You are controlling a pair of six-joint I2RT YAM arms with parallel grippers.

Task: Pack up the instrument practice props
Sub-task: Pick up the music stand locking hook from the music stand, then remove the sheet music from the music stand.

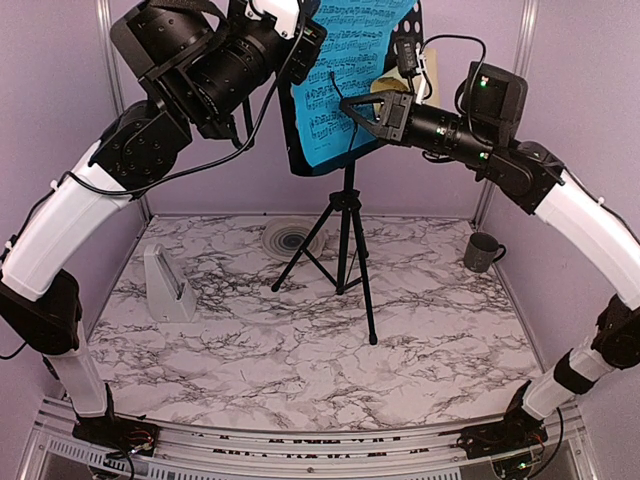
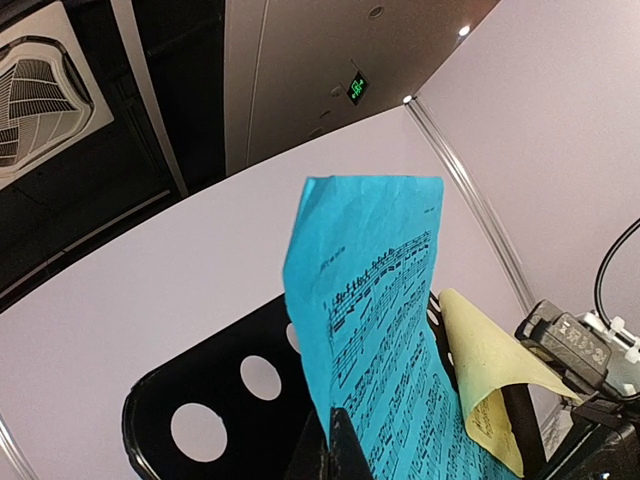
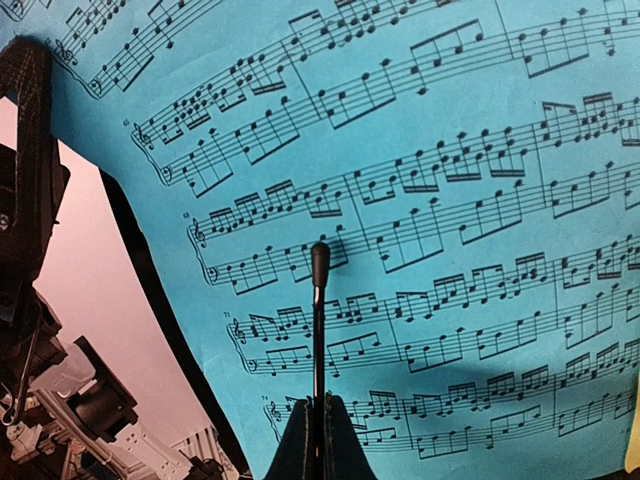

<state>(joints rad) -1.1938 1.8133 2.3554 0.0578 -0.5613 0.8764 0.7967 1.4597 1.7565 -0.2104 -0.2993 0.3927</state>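
mug at right edge of counter | left pincer grips blue page | right pincer clenched on thin rod

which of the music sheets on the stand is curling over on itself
The yellow sheet, tucked behind the blue sheet: its edge rolls over into a loop, while the blue one stands flat with its printed notes showing.

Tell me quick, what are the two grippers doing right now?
Left gripper: closed, pinching the blue page.
Right gripper: closed on a thin black rod over that page.
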